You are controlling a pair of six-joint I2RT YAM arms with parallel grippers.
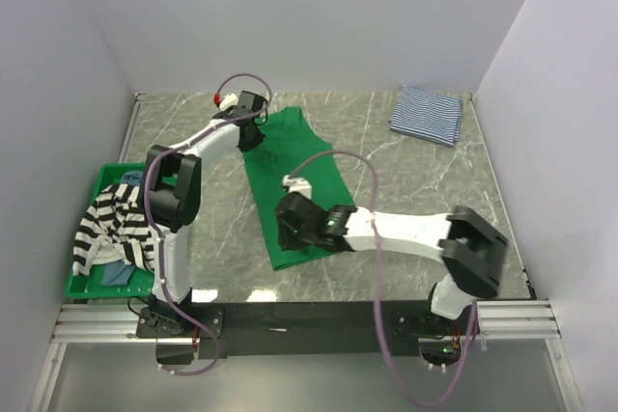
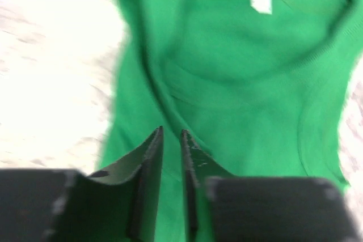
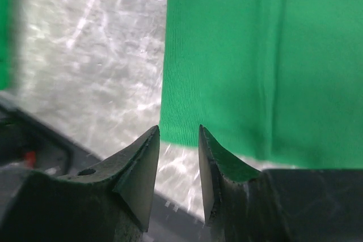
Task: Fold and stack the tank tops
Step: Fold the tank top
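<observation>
1. Landmark. I take the green top (image 1: 314,190) as the reference. It lies spread flat on the table (image 1: 406,190), neck end far from the arm bases and hem end near them, not yet folded.

2. Left gripper (image 1: 255,132). It sits at the far left corner of the green top, over the shoulder area. In the left wrist view the left gripper (image 2: 171,134) points down at the green top (image 2: 238,83). Its fingers (image 2: 147,157) stand slightly apart with a narrow gap. I see no cloth pinched between them. A white label (image 2: 261,1) shows inside the neckline, beyond the fingertips. Bare table (image 2: 45,55) lies to the left of the cloth edge. This view is blurred.

3. Right gripper (image 1: 285,233). It sits at the near left corner of the green top, over the hem. In the right wrist view the right gripper (image 3: 178,131) has its fingers (image 3: 142,168) parted, and they hold nothing. The hem corner of the green top (image 3: 255,55) lies just beyond the fingertips, with table (image 3: 96,55) to its left.

4. Other tops. A thin-striped top (image 1: 427,113) lies folded on the table, well to the far right of the green top. A green bin (image 1: 87,287) stands well to the left of the green top. A bold-striped top (image 1: 116,224) is heaped in the bin and hangs over its rim. A blue cloth (image 1: 116,275) shows beneath it.
</observation>
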